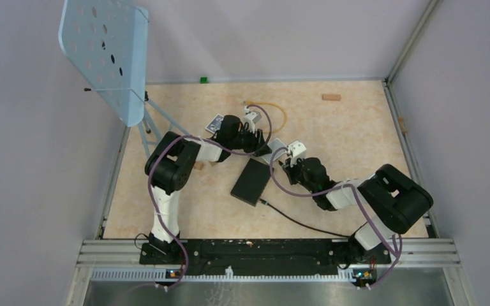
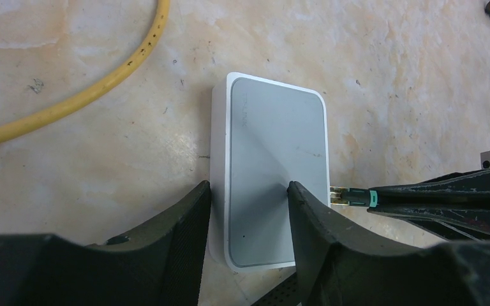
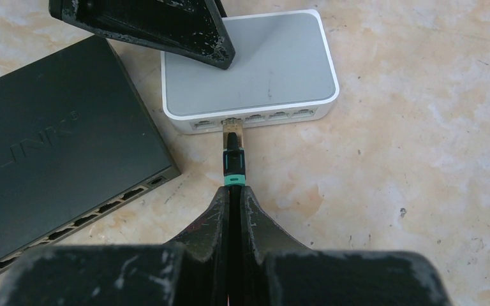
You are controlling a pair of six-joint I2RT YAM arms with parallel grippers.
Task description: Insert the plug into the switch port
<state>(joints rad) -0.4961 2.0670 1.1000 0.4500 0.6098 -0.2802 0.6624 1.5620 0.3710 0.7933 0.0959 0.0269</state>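
Observation:
My right gripper point(image 3: 235, 190) is shut on the black plug point(image 3: 234, 156) with a teal collar. The plug's clear tip sits at the mouth of the second port from the left in the pale grey box point(image 3: 255, 64); its gold contacts still show in the left wrist view point(image 2: 339, 194). The flat matte-black box point(image 3: 51, 159) lies just left of it, apart from the plug, with its row of switch ports point(image 3: 99, 209) in one long edge. My left gripper point(image 2: 247, 186) is part shut, one finger beside the pale box point(image 2: 274, 146) and one on its top.
A yellow cable point(image 2: 102, 83) curves behind the pale box. A playing card point(image 1: 215, 124) lies by the left arm. The plug's black cable point(image 1: 300, 220) trails to the near edge. A blue perforated panel on a stand point(image 1: 105, 54) rises at the far left.

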